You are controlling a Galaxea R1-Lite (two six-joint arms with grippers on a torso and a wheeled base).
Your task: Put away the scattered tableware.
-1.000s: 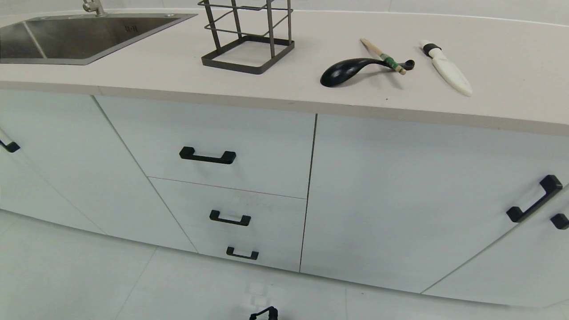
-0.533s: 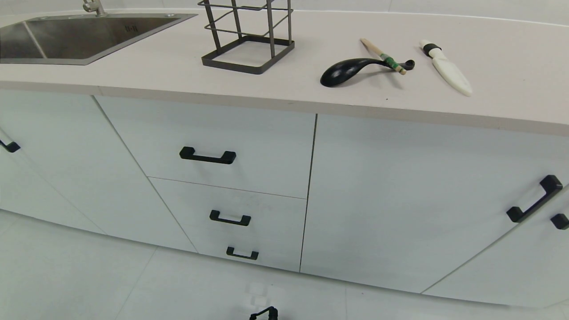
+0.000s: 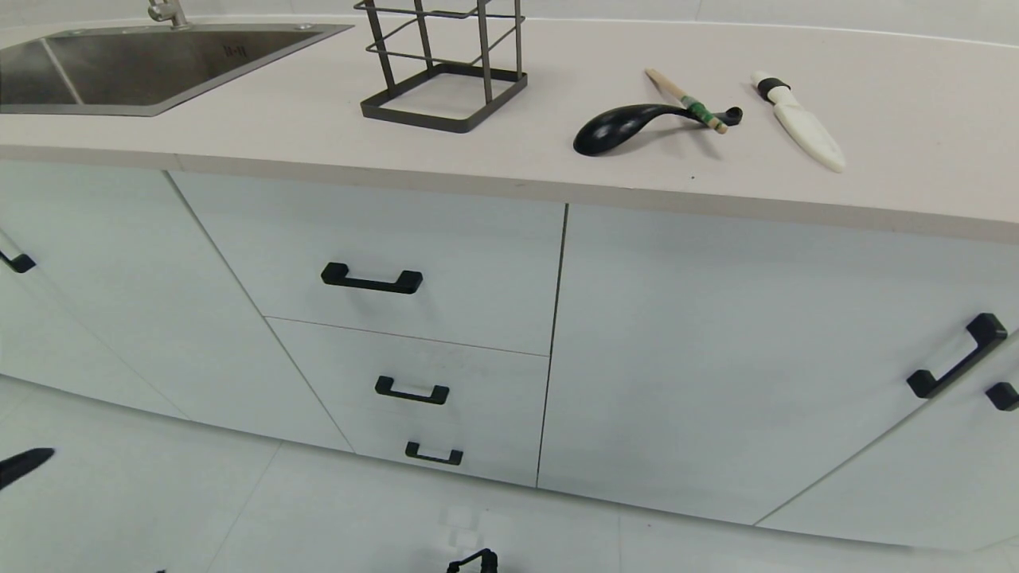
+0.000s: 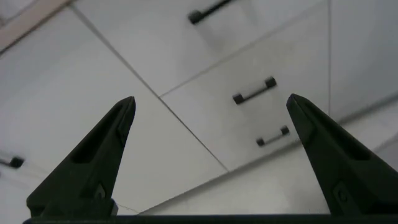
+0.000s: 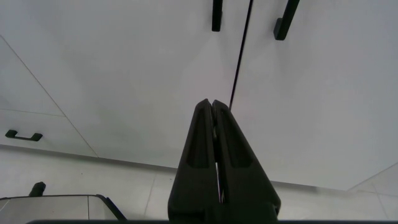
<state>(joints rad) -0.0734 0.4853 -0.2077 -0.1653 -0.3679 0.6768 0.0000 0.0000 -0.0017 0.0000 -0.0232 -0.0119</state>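
On the counter lie a black ladle-like spoon [image 3: 619,127], a wooden stick with green bands [image 3: 685,99] resting across the spoon's handle, and a white knife with a black band [image 3: 800,122] to their right. A dark wire rack [image 3: 446,68] stands on the counter left of them. My left gripper [image 4: 211,109] is open, low in front of the cabinet drawers, and one of its fingertips [image 3: 24,464] shows at the left edge of the head view. My right gripper [image 5: 212,109] is shut with nothing in it, pointing at the cabinet fronts.
A steel sink [image 3: 119,68] with a tap [image 3: 163,11] is set in the counter at far left. White cabinet doors and drawers with black handles [image 3: 371,278] run below the counter edge. White tiled floor [image 3: 159,509] lies in front.
A black fingertip of my left gripper has come into the head view at the lower left edge. The tableware on the counter has not moved.
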